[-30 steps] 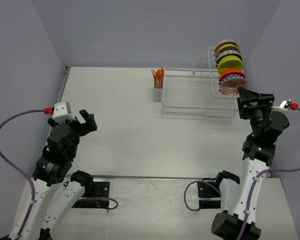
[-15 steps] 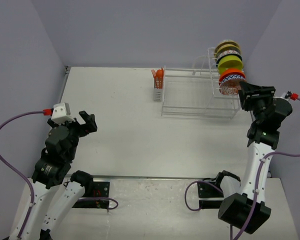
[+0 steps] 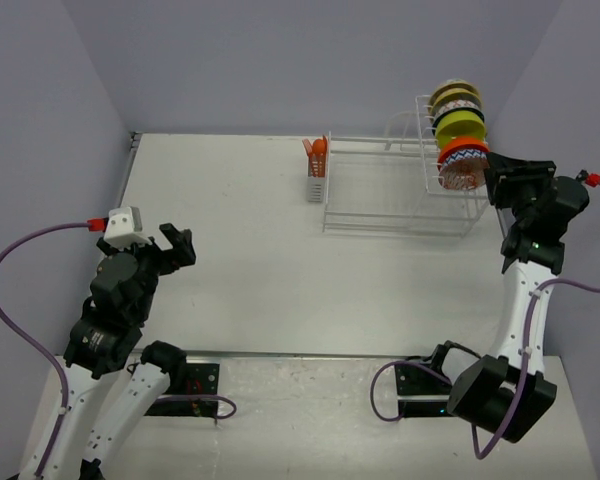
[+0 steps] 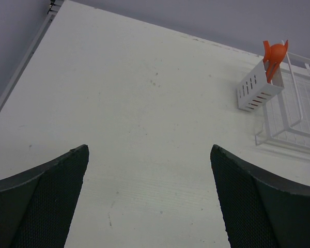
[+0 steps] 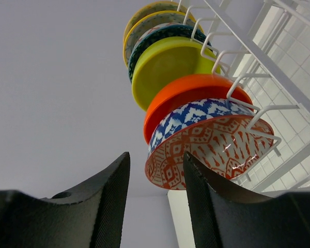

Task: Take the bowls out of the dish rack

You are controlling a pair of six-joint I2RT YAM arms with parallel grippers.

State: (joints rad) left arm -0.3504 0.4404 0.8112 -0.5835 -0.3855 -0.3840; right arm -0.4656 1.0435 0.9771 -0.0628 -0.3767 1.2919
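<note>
You have unloaded nothing: the large white wire dish rack, far right, holds all the small round bowls upright in its tall slots. The right gripper, jaws apart, flanks the nearest orange-red patterned bowl without gripping it. The left gripper is spread wide and empty.

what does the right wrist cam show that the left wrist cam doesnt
Only the right wrist: the row of round bowls standing on edge in the slots, an orange-red patterned bowl nearest, just beyond the parted fingers of the right gripper. Only the left wrist: a small white cutlery basket holding orange utensils, and the wide-open left gripper. Both: part of the white wire dish rack.
</note>
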